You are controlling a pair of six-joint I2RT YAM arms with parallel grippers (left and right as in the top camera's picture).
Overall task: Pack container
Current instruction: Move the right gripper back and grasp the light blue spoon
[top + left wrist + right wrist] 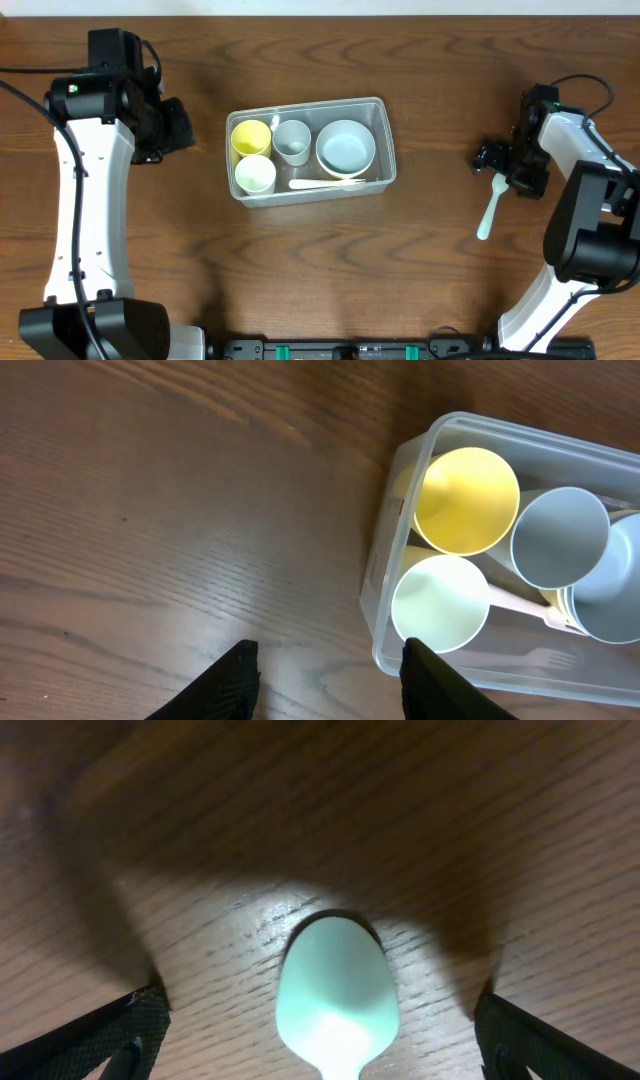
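The clear container (384, 128) stands at the table's middle. It holds a yellow cup (250, 137), a pale green cup (255, 175), a grey-blue cup (292, 141), a light blue bowl (346, 147) and a white fork (318, 184). My left gripper (183, 125) hovers left of the tub, open and empty (330, 660), with the container's corner (385, 575) just beyond its right finger. A pale mint spoon (489, 210) lies on the wood at the right. My right gripper (506, 168) is low over it, wide open (320, 1002), fingers straddling the spoon's bowl (337, 990) without touching.
Bare wooden tabletop (400, 270) surrounds the tub. Both arms' white links run down the left (85, 200) and right (590, 210) sides, with black cables trailing at the upper left and upper right.
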